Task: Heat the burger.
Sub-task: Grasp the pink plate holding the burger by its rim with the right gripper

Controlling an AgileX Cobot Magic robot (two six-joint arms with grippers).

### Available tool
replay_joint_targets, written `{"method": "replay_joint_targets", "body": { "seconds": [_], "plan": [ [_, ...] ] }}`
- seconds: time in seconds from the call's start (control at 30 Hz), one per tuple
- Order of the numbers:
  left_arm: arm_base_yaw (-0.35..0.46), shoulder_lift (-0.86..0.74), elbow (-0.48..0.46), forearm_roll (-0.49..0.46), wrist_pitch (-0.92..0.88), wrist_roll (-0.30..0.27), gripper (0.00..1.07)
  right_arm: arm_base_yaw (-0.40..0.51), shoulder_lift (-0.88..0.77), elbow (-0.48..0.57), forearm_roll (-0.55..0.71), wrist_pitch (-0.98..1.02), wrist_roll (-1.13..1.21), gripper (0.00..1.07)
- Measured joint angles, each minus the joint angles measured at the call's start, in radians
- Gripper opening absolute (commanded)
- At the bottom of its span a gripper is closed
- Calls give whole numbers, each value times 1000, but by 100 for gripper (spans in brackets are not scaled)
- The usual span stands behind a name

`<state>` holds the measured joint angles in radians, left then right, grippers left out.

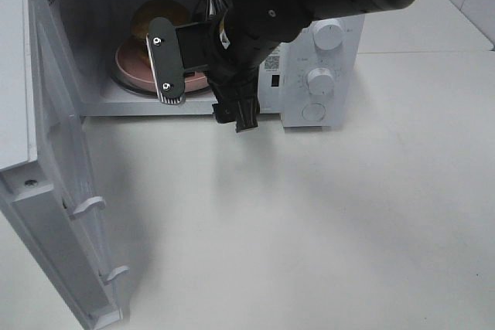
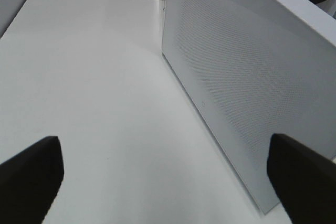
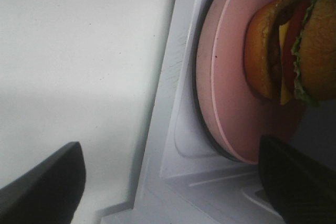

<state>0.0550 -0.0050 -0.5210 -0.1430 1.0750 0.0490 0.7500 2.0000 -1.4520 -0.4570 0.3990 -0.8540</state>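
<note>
White tabletop (image 1: pixel 325 214); microwave (image 1: pixel 325 75) open, door (image 1: pixel 62 191) swung wide. Burger (image 3: pixel 294 51) sits on pink plate (image 3: pixel 226 93) inside the cavity. Right gripper (image 3: pixel 173 182) at the opening, claw apart, empty. Left gripper (image 2: pixel 168 177) apart beside the door. Advice: withdraw straight back, clearing plate rim, before closing door.

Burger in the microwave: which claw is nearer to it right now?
Right. The right claw is open at the microwave mouth, just in front of the burger on its plate. The left claw is out by the open door.
</note>
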Motion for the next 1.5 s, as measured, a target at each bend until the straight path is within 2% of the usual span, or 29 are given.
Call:
{"method": "replay_joint_targets", "body": {
  "seconds": [0.33, 0.67, 1.5],
  "plan": [
    [0, 0, 0, 0, 0, 0, 98, 0, 120, -126, -5, 0, 14, 82],
    [0, 0, 0, 0, 0, 0, 98, 0, 194, -194, -5, 1, 14, 80],
    [0, 0, 0, 0, 0, 0, 98, -5, 392, -448, -6, 51, 23, 78]
  ]
}}
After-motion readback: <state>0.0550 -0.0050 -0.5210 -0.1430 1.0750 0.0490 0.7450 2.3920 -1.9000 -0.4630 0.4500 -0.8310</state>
